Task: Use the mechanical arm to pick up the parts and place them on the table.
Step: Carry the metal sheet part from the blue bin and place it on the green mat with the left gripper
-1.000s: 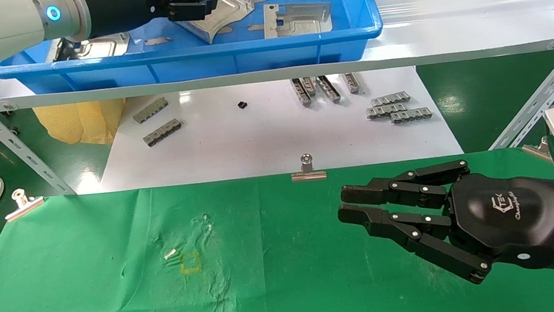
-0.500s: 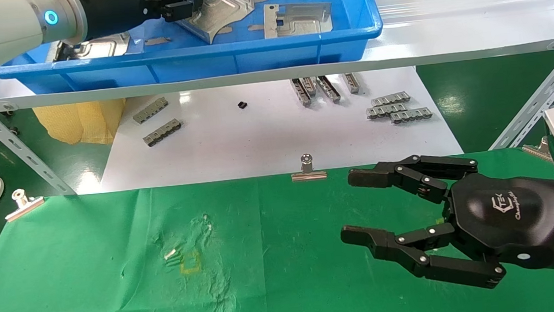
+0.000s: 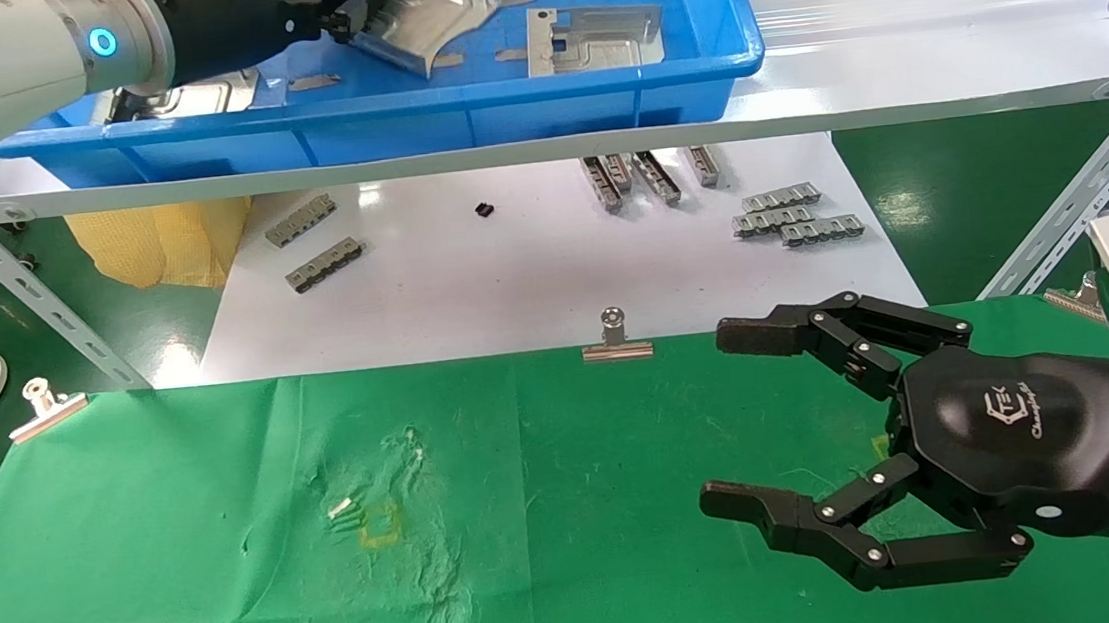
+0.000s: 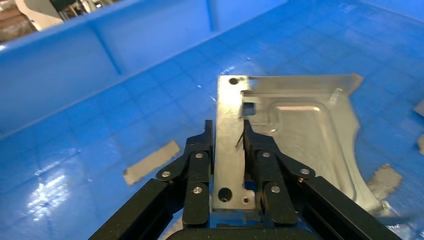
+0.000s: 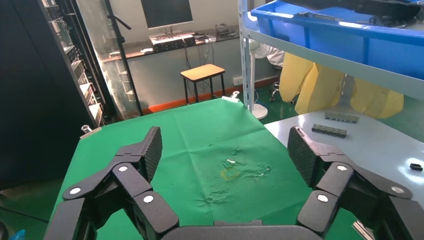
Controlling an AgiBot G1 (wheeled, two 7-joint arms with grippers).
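My left gripper [image 3: 355, 10] reaches into the blue bin and is shut on the folded edge of a silver stamped part [image 3: 435, 6]. The left wrist view shows both fingers [image 4: 197, 160] clamped on that part's edge strip [image 4: 300, 125], with the plate tilted in the bin. A second part [image 3: 596, 37] lies flat in the bin, and a third [image 3: 184, 95] shows partly behind the left arm. My right gripper [image 3: 714, 416] hovers wide open and empty over the right side of the green table [image 3: 183, 545]; it also shows in the right wrist view [image 5: 225, 150].
The blue bin [image 3: 496, 106] stands on a white shelf [image 3: 895, 71] with slotted-angle legs [image 3: 20, 288]. Below it a white board [image 3: 532, 283] carries grey comb strips [image 3: 792, 215]. Binder clips [image 3: 616, 338] hold the cloth edge. A faded yellow square [image 3: 380, 524] marks the cloth.
My right gripper has opened from nearly shut to wide open. My left gripper has drawn back a little toward the left and closed on the part, which is still in the bin.
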